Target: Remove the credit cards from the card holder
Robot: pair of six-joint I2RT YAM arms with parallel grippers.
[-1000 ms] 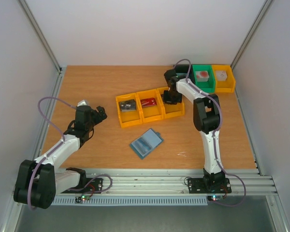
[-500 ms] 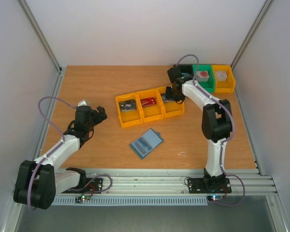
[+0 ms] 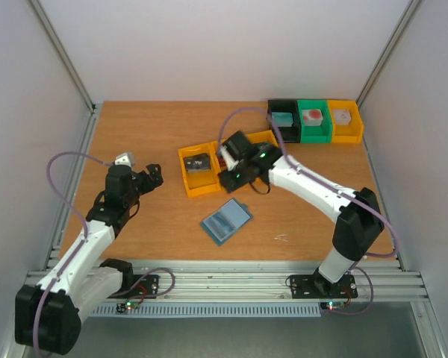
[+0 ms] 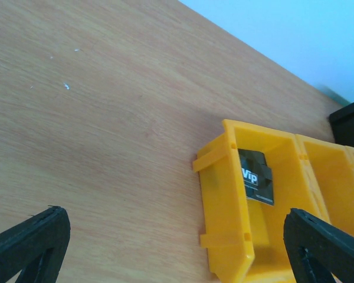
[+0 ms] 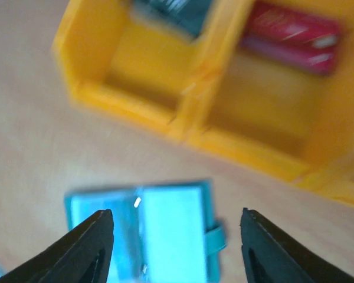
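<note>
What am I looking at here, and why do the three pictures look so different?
These are two robot arms, a left arm and a right arm, bolted at the near edge of a wooden table. One picture comes from a camera overhead. The other two come from a camera on each wrist, looking out between that arm's dark fingers. On the table lie an open blue card holder, yellow bins holding a dark grey card and a red card, and three more bins at the back. The left gripper and right gripper are open and hold nothing.
</note>
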